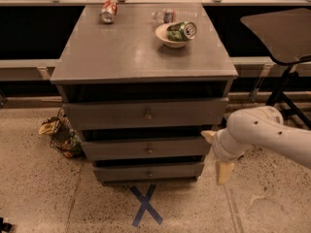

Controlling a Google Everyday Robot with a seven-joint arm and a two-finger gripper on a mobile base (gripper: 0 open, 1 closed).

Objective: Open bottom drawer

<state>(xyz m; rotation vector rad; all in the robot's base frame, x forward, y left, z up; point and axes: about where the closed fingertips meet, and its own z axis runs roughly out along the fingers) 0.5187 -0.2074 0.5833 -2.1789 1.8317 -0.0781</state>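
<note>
The bottom drawer (148,172) is the lowest grey front of the cabinet, shut, with a small round knob (148,173) at its centre. Above it sit the middle drawer (146,148) and the top drawer (146,113). My gripper (216,154) hangs from the white arm (272,135) at the cabinet's right side, level with the middle and bottom drawers. One cream finger (223,172) points down and another (209,136) sticks out to the left. It holds nothing and is to the right of the knob, not touching it.
On the cabinet top (131,47) stand a white bowl with a green can (177,32), a red can (108,11) lying down and a clear bottle (167,15). A wire basket with litter (63,136) sits on the floor at the left. A blue tape X (146,205) marks the floor in front. A dark chair (282,33) stands at the right.
</note>
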